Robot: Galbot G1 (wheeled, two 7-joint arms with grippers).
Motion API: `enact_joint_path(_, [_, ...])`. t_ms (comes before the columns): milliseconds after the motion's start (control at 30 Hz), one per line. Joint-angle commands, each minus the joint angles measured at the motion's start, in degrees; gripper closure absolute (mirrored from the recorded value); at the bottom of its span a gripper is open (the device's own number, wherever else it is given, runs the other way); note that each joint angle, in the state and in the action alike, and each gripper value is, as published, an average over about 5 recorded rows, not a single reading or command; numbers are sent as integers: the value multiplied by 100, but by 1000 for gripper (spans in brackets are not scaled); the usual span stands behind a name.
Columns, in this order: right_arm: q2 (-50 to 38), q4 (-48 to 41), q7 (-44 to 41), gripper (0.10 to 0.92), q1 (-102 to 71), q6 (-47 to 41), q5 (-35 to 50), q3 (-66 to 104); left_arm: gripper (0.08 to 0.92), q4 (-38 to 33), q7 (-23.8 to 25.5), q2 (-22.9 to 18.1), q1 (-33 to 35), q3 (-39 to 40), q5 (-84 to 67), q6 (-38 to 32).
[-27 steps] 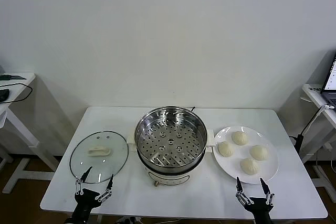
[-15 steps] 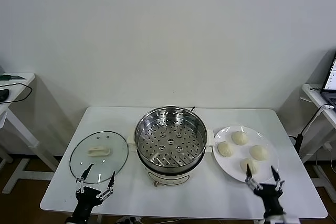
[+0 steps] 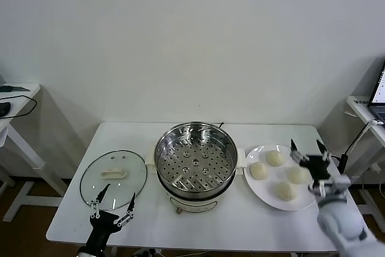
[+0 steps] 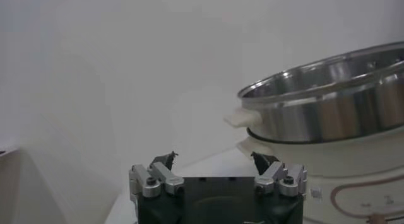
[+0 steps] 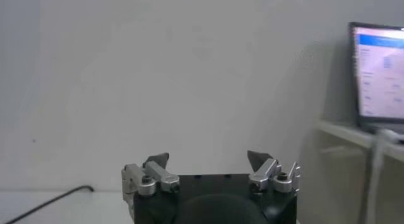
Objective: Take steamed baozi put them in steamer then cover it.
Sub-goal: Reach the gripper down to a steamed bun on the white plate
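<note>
No lettering, label, brand or number is showing legibly anywhere, the lit laptop screen (image 5: 379,70) on the side desk displaying only blurred lines.

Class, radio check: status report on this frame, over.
Right gripper open, raised over plate. Left gripper open, parked beside lid. Four baozi on plate; steamer uncovered. Nothing blocking.

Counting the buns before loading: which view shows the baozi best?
The head view: all four baozi lie on the white plate, beside the steamer. Neither wrist view shows them; the left shows only the steamer.
</note>
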Motion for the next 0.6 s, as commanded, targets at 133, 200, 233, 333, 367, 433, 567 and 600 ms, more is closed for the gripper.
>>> enact_joint_path(133, [-1350,-2117,-3814,203,3486,-743,-397,-3141,177,-120,-16,2,-8,16,4,11])
enact_joint_path(200, [-1368,-2407,-4564,203,4104,-712,-917,-3796,177,-132,-20,5,-7,25,4,13])
enact_joint_path(233, [-1347,-2534,-4882,203,4411,-670,-1145,-4134,177,-141,-21,5,-2,29,4,12])
enact_joint_path(333, [-1180,-2903,-5765,203,5154,-465,-1847,-4884,177,-165,-26,-2,15,35,5,8])
enact_joint_path(367, [-1101,-3022,-6040,203,5346,-388,-2069,-5085,177,-171,-26,-8,20,34,5,8])
enact_joint_path(433, [-912,-3245,-6543,203,5667,-244,-2527,-5334,177,-179,-32,-25,28,28,4,8])
enact_joint_path(567, [-491,-3609,-7395,203,6102,-27,-3582,-5525,177,-191,-40,-63,61,-4,4,1])
enact_joint_path(600, [-393,-3687,-7509,203,6181,5,-3820,-5563,177,-195,-41,-76,71,-15,4,-1])
